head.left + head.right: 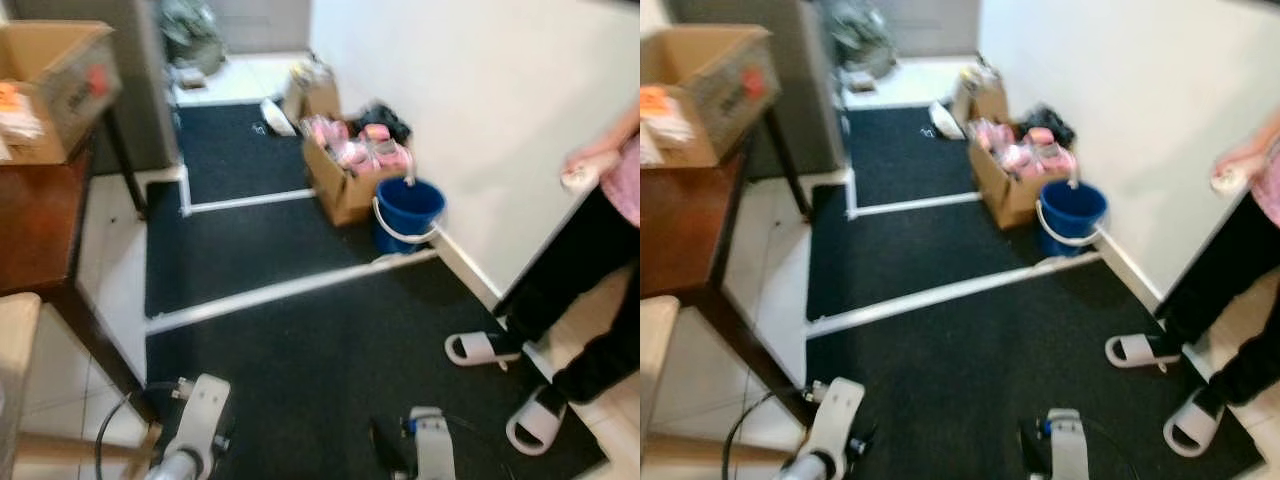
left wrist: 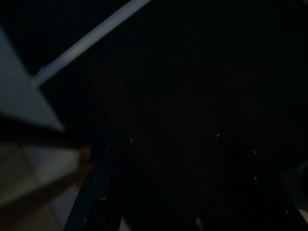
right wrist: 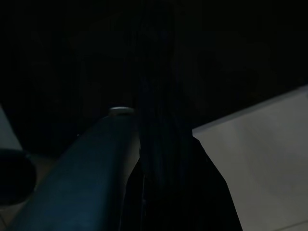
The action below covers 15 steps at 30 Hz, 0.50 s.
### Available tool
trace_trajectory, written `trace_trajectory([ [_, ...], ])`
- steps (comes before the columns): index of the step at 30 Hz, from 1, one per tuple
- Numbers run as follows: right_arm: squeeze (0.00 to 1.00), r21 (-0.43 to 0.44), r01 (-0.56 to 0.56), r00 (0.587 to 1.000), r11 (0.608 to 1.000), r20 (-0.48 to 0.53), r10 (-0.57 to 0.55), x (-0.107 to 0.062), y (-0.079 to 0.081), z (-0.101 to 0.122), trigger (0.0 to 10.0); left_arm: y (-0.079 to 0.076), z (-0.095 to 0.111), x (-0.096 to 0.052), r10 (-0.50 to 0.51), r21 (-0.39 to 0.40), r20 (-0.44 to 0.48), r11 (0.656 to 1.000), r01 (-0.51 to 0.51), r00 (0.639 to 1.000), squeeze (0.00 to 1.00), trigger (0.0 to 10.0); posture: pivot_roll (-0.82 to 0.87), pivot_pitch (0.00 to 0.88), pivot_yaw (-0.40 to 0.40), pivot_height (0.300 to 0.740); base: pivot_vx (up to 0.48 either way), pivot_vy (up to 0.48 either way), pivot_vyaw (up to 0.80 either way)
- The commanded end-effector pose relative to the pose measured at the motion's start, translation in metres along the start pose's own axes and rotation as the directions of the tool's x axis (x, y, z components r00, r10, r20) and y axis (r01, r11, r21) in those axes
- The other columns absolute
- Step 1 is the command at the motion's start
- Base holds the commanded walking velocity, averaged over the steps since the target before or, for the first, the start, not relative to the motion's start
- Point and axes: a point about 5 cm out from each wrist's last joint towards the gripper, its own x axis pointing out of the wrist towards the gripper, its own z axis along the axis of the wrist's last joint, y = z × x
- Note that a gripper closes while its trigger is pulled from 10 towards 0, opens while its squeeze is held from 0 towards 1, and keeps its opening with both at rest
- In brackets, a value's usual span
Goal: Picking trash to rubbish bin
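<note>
Rubbish bin [image 1: 408, 212], a blue bucket with a white handle, stands on the dark carpet [image 1: 300, 370] against the wall, touching a cardboard box [image 1: 345, 175] of pink items. Both arms hang low; the left gripper's [image 2: 171, 139] jaws are spread apart over the carpet, the right gripper's state cannot be told. A person [image 1: 590, 270] in white slippers stands at the carpet's right edge.

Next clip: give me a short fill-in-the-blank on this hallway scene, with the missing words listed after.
1. The bucket against the wall is coloured ____.
2. Directly beside the bucket stands an open ____ box packed with pink items.
3. The person on the right wears white ____ on their feet.
4. The dark mats are separated by ____ strips.

Missing words: blue; cardboard; slippers; white
</note>
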Motion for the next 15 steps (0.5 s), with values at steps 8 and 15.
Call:
trace_trajectory([
  [8,0.0,-0.102,-0.015,0.998,0.995,-0.065,0.009,-0.0009,-0.0035,-0.008,10.0,0.0011,-0.0008,-0.0017,0.021,-0.121,0.035,0.993,-0.016,0.999,0.0,10.0,-0.02,0.043,0.002,0.74,0.0,0.0,-0.5],
  [15,0.0,-0.144,-0.011,0.998,0.989,-0.061,0.003,-0.0006,-0.0031,-0.0067,10.0,0.0043,0.0001,-0.0017,0.043,-0.16,0.046,0.987,-0.035,0.998,0.0,10.0,-0.03,0.037,0.0,0.74,0.0,0.0,0.0],
])
